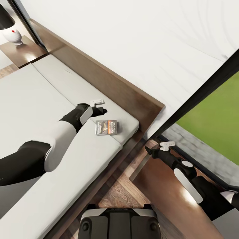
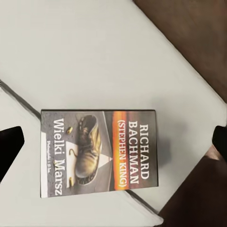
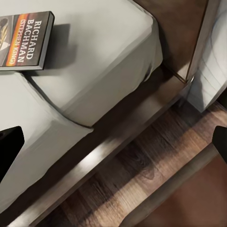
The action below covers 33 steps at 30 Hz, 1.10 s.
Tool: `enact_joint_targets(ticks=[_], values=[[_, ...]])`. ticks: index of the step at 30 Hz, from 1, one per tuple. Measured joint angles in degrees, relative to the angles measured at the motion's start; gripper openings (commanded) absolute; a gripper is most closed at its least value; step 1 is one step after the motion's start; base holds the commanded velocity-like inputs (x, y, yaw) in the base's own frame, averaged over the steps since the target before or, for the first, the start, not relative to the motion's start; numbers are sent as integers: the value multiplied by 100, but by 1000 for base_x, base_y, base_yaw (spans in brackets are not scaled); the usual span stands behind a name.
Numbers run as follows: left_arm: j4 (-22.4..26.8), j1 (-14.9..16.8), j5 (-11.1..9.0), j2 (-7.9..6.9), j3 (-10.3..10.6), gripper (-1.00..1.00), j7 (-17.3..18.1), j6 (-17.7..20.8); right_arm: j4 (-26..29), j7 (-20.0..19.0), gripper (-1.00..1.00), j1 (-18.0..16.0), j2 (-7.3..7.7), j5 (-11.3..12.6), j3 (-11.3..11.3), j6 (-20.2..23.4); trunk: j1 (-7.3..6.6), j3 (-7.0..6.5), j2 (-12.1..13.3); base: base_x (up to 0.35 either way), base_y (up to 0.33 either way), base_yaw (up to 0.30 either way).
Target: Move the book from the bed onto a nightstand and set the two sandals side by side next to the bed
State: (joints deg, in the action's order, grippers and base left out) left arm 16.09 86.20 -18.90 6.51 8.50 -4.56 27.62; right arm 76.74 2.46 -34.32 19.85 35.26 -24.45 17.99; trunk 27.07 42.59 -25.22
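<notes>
The book (image 1: 107, 127) lies flat on the grey mattress of the bed (image 1: 39, 99), near its corner by the headboard. Its dark cover with the orange band and "Richard Bachman" faces up (image 2: 101, 151). My left gripper (image 1: 101, 111) hovers open just above the book, beside its far edge, and its fingertips (image 2: 10, 149) stand wide on either side of the cover. My right gripper (image 1: 148, 151) is open and empty over the nightstand (image 1: 166, 189) beside the bed; its wrist view looks at the book (image 3: 23, 40) and the mattress corner. The two sandals are out of view.
A strip of wood-plank floor (image 1: 122, 194) separates the bed frame from the nightstand. A second nightstand (image 1: 23, 51) with a white lamp base (image 1: 15, 36) stands at the bed's far side. A black-framed window (image 1: 205, 86) rises behind the right arm.
</notes>
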Motion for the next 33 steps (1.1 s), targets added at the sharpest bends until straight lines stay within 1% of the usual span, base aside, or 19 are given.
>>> enact_joint_targets(ticks=[7,9,10,11,12,13,14,16,21,33], values=[[-12,0,7,2,7,100,5,-66,0,4,100,0,0,0,-9,3,154,126,-282,0,0,0],[4,1,8,2,59,100,7,-73,0,6,100,0,-1,-1,-8,3,198,162,-362,0,0,0],[12,3,5,2,145,100,7,-87,0,4,100,1,1,0,-7,3,220,180,-402,0,0,0],[15,1,-2,2,388,100,2,-164,0,2,100,1,0,0,-6,3,242,198,-442,0,0,0],[16,0,-4,2,503,100,1,-222,0,1,100,2,1,0,-4,3,264,216,-483,0,0,0],[13,0,-9,2,582,100,0,-283,0,1,100,1,2,0,-1,3,286,234,-523,0,0,0],[12,0,-9,2,612,100,-1,-312,0,1,100,1,1,0,0,3,308,252,-563,0,0,0],[2,0,-14,2,677,100,-2,-387,0,-1,100,1,1,0,2,3,308,253,-565,0,0,0],[-9,0,-18,2,716,100,-2,-428,0,-6,100,0,-1,0,11,3,308,253,-565,0,0,0],[-17,0,-18,2,723,100,5,-441,0,-6,100,0,1,0,16,3,308,253,-565,0,0,0]])
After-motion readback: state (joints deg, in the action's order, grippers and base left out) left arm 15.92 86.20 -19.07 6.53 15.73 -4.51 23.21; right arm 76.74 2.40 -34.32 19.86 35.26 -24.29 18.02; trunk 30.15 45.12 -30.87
